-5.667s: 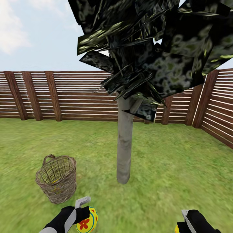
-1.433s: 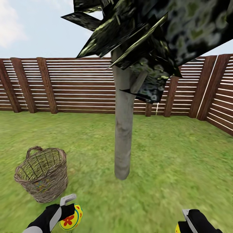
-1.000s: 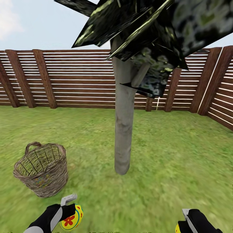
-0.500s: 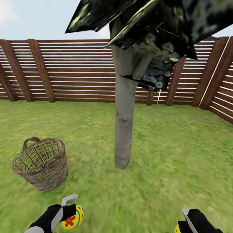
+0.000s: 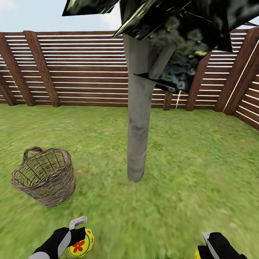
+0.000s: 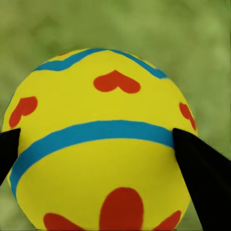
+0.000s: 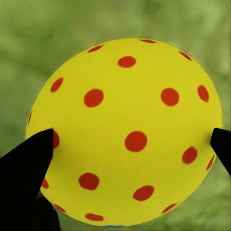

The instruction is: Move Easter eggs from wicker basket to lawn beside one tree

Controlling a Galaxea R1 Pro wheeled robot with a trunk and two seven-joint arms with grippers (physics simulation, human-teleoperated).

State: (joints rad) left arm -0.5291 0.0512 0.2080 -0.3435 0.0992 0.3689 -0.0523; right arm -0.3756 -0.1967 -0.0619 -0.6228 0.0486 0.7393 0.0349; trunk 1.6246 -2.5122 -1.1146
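The tree (image 5: 137, 118), a pale grey trunk under a dark mottled crown, stands on the lawn (image 5: 187, 172) ahead of me. The wicker basket (image 5: 45, 176) sits on the grass to its left, with something colourful faintly showing through the weave. My left gripper (image 5: 81, 233) is shut on a yellow Easter egg (image 5: 82, 243) with blue bands and red hearts (image 6: 103, 144). At the lower right, my right gripper (image 5: 202, 248) is shut on a yellow egg with red dots (image 7: 127, 130); its yellow edge (image 5: 197, 254) peeks out there.
A brown slatted wooden fence (image 5: 79, 68) closes the garden at the back and along the right side (image 5: 248, 104). Open grass lies around the trunk and between it and the basket.
The view has moved closer to the tree and tipped down: the trunk looms larger and the basket has slid left. Both grippers still hold their eggs the same way.
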